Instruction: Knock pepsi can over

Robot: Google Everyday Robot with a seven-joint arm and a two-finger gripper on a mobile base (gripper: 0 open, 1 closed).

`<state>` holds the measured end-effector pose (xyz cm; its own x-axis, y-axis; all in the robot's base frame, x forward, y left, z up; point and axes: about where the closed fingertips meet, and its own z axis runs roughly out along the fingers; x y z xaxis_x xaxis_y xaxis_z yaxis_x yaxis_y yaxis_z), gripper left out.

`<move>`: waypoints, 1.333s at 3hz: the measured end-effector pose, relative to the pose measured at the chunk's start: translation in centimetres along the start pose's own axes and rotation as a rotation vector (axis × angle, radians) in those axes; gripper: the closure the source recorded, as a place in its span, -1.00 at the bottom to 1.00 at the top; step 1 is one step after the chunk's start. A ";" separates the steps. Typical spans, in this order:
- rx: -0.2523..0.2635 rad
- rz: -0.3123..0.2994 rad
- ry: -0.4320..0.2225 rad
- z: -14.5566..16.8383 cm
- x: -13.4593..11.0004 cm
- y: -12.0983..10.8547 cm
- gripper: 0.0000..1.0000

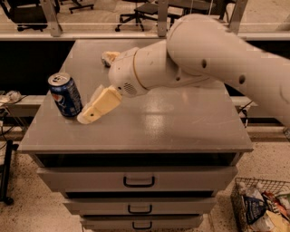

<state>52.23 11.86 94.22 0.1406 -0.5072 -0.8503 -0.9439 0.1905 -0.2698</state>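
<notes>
Your pepsi can [66, 96] stands upright on the bench [172, 129], at about 9 o'clock on the top and close to the left edge. Its silver top faces up and its round logo faces the front.

The gripper [85, 118] is over the bench, just beside the can at the can's 4 o'clock. It slopes down from 2 o'clock to 8 o'clock, with the tip lowest. The tip is about level with the top of the can. You cannot tell whether it touches the can or stops just short. The gripper is spread wide, with 2 cream-coloured fingers. It holds nothing that you can see.

The white arm [204, 54] comes in from 3 o'clock and crosses the back half of the bench, hiding much of it. At about 12 o'clock, a small pale object [109, 56] shows past the wrist, mostly covered and too unclear to name.

Below the top, the bench has 3 drawers [138, 180], each with a dark handle, and the uppermost is pulled out slightly. At 5 o'clock on the floor stands a wire basket [245, 192] with packets in it. Office chairs [136, 11] stand behind the bench at 12 o'clock.
</notes>
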 end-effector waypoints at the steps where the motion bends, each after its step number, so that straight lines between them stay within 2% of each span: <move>1: -0.002 0.001 -0.107 4.5 -1.1 -1.0 -1.00; 2: -0.020 0.032 -0.182 8.2 -1.2 -1.9 -1.00; 3: -0.057 0.063 -0.216 11.1 -1.0 -1.6 -1.00; 4: -0.081 0.094 -0.210 13.1 0.1 -1.2 -0.66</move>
<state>57.24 22.55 88.53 0.1021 -0.3030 -0.9475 -0.9755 0.1563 -0.1551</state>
